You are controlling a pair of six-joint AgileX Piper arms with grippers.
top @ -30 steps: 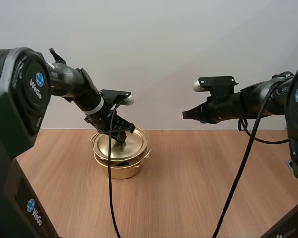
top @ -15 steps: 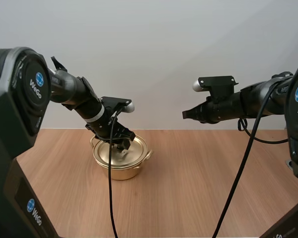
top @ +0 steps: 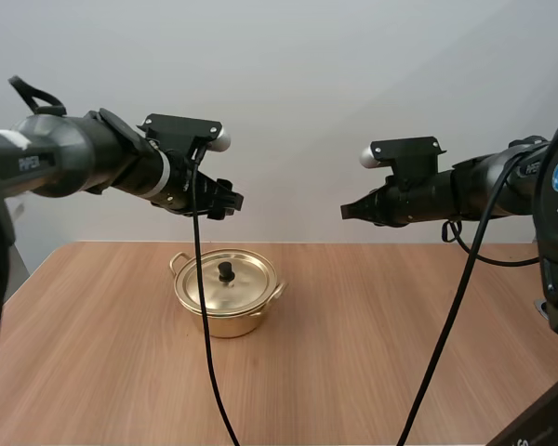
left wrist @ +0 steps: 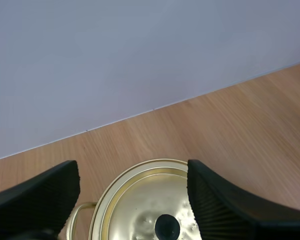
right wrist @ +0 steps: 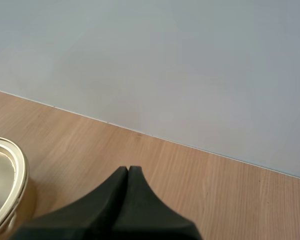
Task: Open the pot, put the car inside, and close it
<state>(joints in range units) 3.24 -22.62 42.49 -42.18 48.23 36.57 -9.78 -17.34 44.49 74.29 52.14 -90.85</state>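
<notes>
A golden pot [top: 225, 311] stands on the wooden table left of centre, its lid [top: 246, 279] lying flat on it with a black knob [top: 226, 271] on top. My left gripper [top: 228, 200] hovers well above the pot, open and holding nothing. From the left wrist view, its ribbed fingers [left wrist: 210, 200] stand wide apart over the lid [left wrist: 135, 200] and knob [left wrist: 167, 226]. My right gripper [top: 346, 213] hangs in the air to the right of the pot, shut on nothing. Its fingers form one dark wedge [right wrist: 128, 170], with the pot's rim [right wrist: 12, 175] off to its side.
The bare wooden table [top: 372, 353] stretches wide to the right of and in front of the pot. A plain pale wall rises behind the table's far edge [top: 400, 243].
My left gripper has opened off the lid's knob and risen up and back. The lid, tilted a second ago, now lies flat on the pot. The right arm stayed still.
</notes>
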